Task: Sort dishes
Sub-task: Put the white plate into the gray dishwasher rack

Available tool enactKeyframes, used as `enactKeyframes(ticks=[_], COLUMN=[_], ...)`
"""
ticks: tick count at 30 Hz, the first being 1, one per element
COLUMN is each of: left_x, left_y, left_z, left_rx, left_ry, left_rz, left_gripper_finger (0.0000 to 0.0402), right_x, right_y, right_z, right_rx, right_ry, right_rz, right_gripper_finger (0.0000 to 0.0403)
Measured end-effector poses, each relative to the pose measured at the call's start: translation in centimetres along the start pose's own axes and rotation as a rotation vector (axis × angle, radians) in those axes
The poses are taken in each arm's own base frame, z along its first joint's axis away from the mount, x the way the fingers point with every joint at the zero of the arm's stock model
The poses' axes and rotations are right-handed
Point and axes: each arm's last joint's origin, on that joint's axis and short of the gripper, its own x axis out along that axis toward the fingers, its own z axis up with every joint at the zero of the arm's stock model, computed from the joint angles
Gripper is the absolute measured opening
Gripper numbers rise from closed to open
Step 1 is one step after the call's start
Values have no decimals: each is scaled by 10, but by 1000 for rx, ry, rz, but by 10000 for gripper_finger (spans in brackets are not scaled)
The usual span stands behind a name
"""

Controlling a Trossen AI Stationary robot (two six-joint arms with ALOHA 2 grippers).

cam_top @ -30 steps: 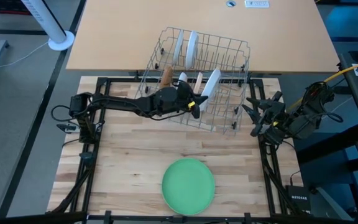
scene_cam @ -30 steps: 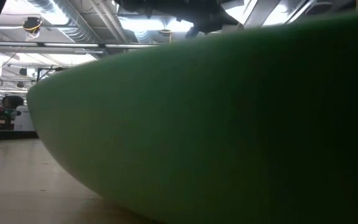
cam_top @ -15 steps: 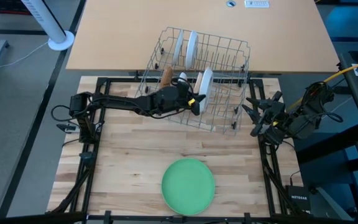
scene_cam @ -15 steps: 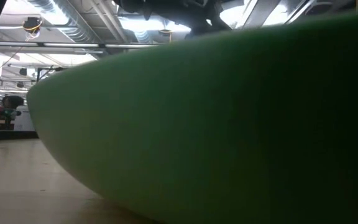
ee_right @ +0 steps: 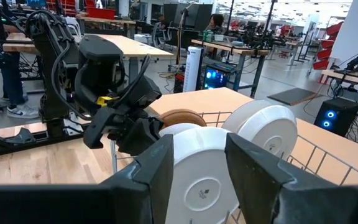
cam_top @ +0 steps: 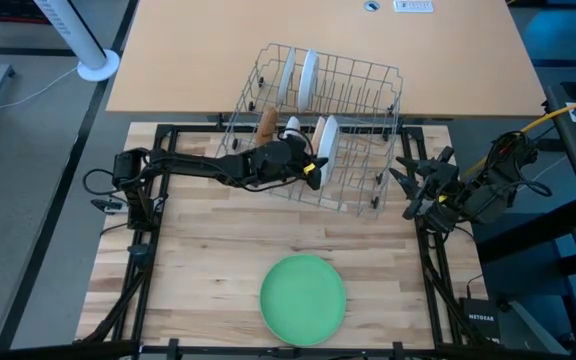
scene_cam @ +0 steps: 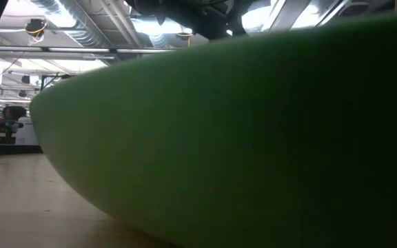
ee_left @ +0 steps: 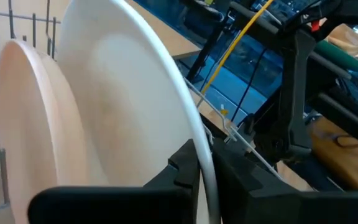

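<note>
A grey wire rack (cam_top: 373,90) stands at the table's far edge. A white plate (cam_top: 327,140) stands on edge in it, and my left gripper (cam_top: 314,166) is shut on this plate. Close beside it stands a pale plate (ee_left: 30,130), farther left a brown plate (cam_top: 268,122), and at the rack's far side two white plates (cam_top: 298,75). A large light green plate (cam_top: 303,298) lies flat near the table's front edge and fills the low view (scene_cam: 240,138). My right gripper (cam_top: 408,187) is open and empty at the table's right edge. My left gripper pinches the white plate's rim (ee_left: 199,134) between its two fingers, one finger on each face. The fingers come at it slanting from the table's left and near side. The plate stands about upright on its edge inside the rack.
The rack's upright wires (ee_left: 11,25) stand close around the held plate. The right wrist view shows my left gripper (ee_right: 123,127) and the plates (ee_right: 204,177) in the rack. Bare wood lies between the rack and the green plate. People show in the room behind.
My left gripper has gone a little lower, still shut on the white plate. The plate leaned toward the right and now stands upright, close against the pale plate beside it.
</note>
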Motion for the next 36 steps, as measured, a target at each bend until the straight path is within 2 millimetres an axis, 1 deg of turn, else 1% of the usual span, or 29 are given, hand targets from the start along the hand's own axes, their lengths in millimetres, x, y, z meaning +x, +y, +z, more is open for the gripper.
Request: enactKeyframes(ticks=[3,9,13,25,29,36], left_x=[0,-1,-1,-1,1,6], left_y=[0,1,1,-1,4,24], left_z=[0,0,0,5,10,28], left_rx=[21,55,87,173,206,251], left_ry=[0,12,13,-43,-60,-115], left_rz=[1,9,11,-14,-2,39], left_gripper_finger=[42,93,111,115,115,115], right_x=[0,0,0,0,0,0], right_y=[0,1,1,1,1,1], right_z=[0,0,0,-1,-1,-1], right_rx=[0,8,6,-3,-4,-4], right_ry=[0,5,6,8,8,8], right_rz=[0,25,25,25,25,25], right_gripper_finger=[152,152,152,152,152,152])
